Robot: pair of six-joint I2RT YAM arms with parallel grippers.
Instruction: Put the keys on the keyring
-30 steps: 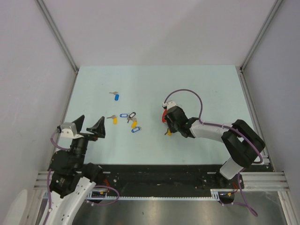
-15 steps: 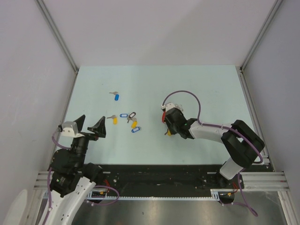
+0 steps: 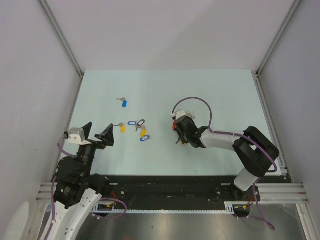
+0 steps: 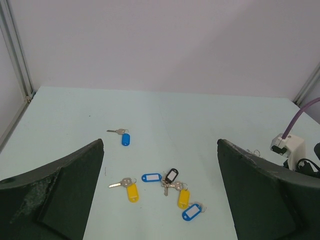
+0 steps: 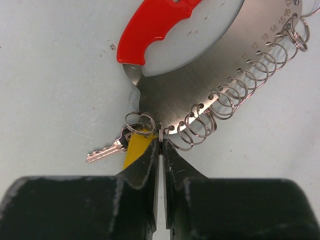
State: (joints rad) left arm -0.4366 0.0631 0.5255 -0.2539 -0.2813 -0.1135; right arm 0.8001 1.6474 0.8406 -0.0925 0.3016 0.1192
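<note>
R gripper (image 5: 160, 141) nearly shut, pinching thin metal edge of keyring (image 5: 200, 75). Risk: edge slips out, knocks yellow key (image 5: 133, 148) beside it. L gripper (image 4: 160, 150) wide open, empty.

Top: high behind bases (image 3: 75, 186), looking down on whole table (image 3: 220, 90). Left wrist: raised, facing far wall (image 4: 160, 45), sharing keys (image 4: 171, 176) with top. Right wrist: close above keyring (image 5: 200, 95).

Pale green table (image 3: 225, 90) bears scattered tagged keys (image 4: 132, 192) and a red-handled keyring (image 5: 160, 20)
</note>
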